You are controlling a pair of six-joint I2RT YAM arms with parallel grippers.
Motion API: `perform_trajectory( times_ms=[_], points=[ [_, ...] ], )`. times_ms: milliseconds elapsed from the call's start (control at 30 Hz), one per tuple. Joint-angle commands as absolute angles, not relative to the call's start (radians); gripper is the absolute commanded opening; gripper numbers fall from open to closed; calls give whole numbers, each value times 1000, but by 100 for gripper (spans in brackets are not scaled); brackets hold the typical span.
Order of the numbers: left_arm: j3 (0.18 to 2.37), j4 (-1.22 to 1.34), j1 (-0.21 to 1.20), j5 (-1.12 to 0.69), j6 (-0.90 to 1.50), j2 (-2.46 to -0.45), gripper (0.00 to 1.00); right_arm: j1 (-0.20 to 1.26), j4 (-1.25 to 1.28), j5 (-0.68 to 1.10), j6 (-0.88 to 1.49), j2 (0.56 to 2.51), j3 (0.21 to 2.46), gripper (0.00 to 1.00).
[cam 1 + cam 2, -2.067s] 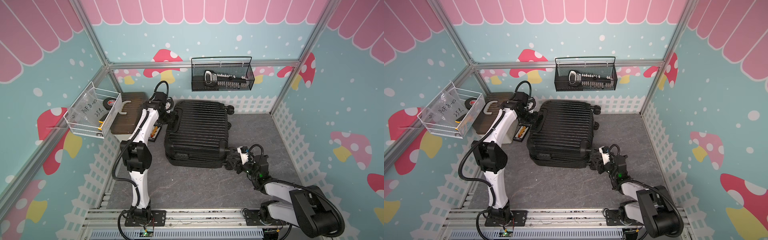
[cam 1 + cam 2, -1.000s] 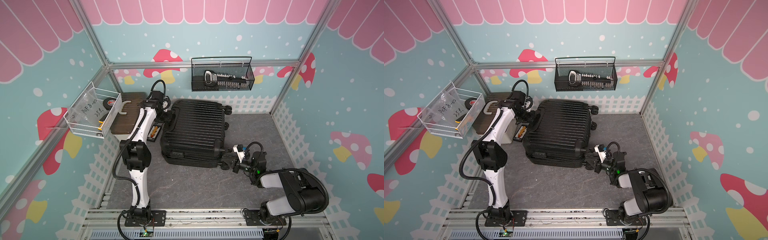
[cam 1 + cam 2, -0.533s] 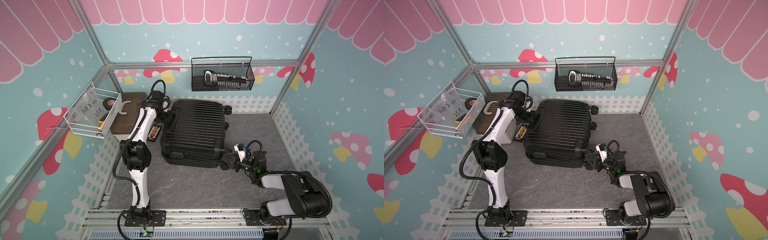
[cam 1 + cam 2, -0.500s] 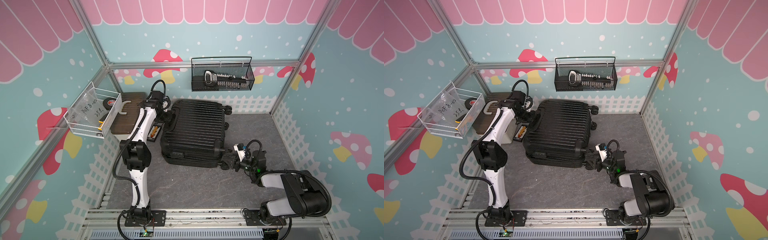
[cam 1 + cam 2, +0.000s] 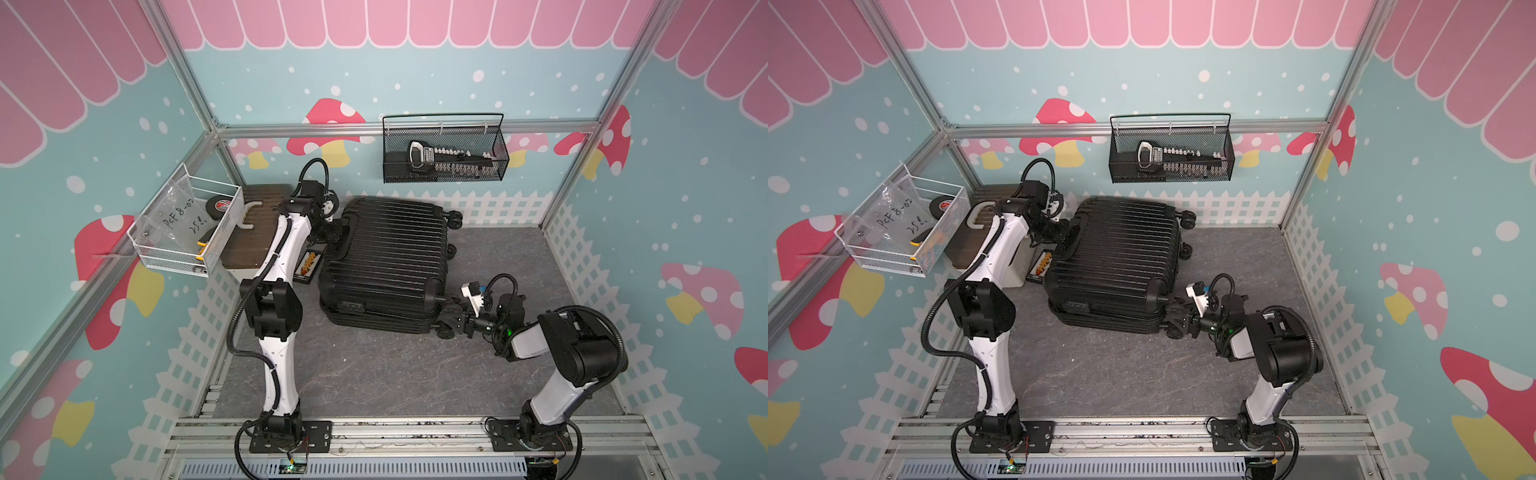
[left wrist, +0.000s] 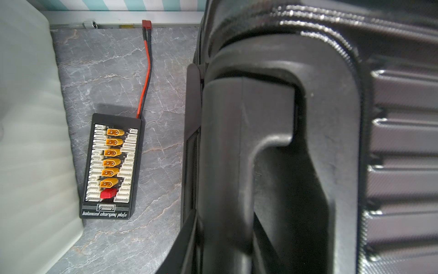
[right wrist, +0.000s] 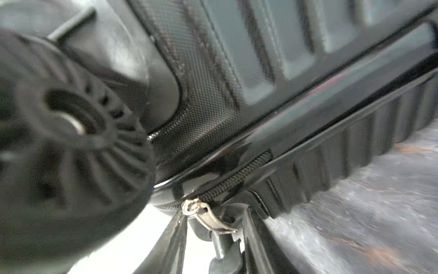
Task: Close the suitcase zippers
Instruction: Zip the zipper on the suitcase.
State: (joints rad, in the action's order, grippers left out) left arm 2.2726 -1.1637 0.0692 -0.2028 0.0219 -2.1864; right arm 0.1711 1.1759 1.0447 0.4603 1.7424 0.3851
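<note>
The black ribbed suitcase (image 5: pixel 390 257) (image 5: pixel 1117 253) lies flat on the grey floor, wheels to the right. My left gripper (image 5: pixel 336 230) (image 5: pixel 1065 232) (image 6: pixel 225 237) is at its far left end, shut on the suitcase's black handle (image 6: pixel 222 142). My right gripper (image 5: pixel 459 324) (image 5: pixel 1185 322) (image 7: pixel 213 237) is low at the near right corner, beside a wheel (image 7: pixel 71 142). Its jaws stand apart. The silver pull tab (image 7: pixel 208 218) of the zippers lies between them, at the end of the black zipper track (image 7: pixel 237 178).
A black charging plate (image 6: pixel 110 166) (image 5: pixel 307 266) with a red-black lead lies between the suitcase and a white box with a brown lid (image 5: pixel 253 232). A white wire basket (image 5: pixel 187 232) hangs on the left wall and a black mesh basket (image 5: pixel 444 153) on the back wall.
The suitcase slid a little to the left early on, then stayed put. My right arm's elbow has risen and its jaws have parted at the corner. The left arm holds still.
</note>
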Motion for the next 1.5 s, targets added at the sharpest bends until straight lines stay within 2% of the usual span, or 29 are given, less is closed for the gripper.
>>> perform_trajectory(
  times_ms=[0, 367, 667, 767, 867, 967, 1467],
  points=[
    [2289, -1181, 69, -252, 89, -2214, 0, 195, 1306, 1092, 505, 1748, 402, 33],
    [2295, -1180, 68, -216, 111, -2214, 0, 202, 1232, 1045, 505, 1733, 380, 8],
    [2292, -1179, 67, -200, 118, -2212, 0, 224, 1240, 1025, 536, 1724, 364, 0],
    [2292, -1180, 66, -194, 118, -2210, 0, 224, 1233, 1022, 543, 1694, 343, 1],
    [2290, -1180, 66, -196, 117, -2209, 0, 224, 1149, 996, 503, 1659, 331, 10],
    [2289, -1180, 66, -194, 118, -2209, 0, 224, 1062, 976, 464, 1628, 329, 15],
    [2286, -1180, 66, -199, 118, -2210, 0, 225, 1043, 972, 448, 1606, 323, 24]
  ],
)
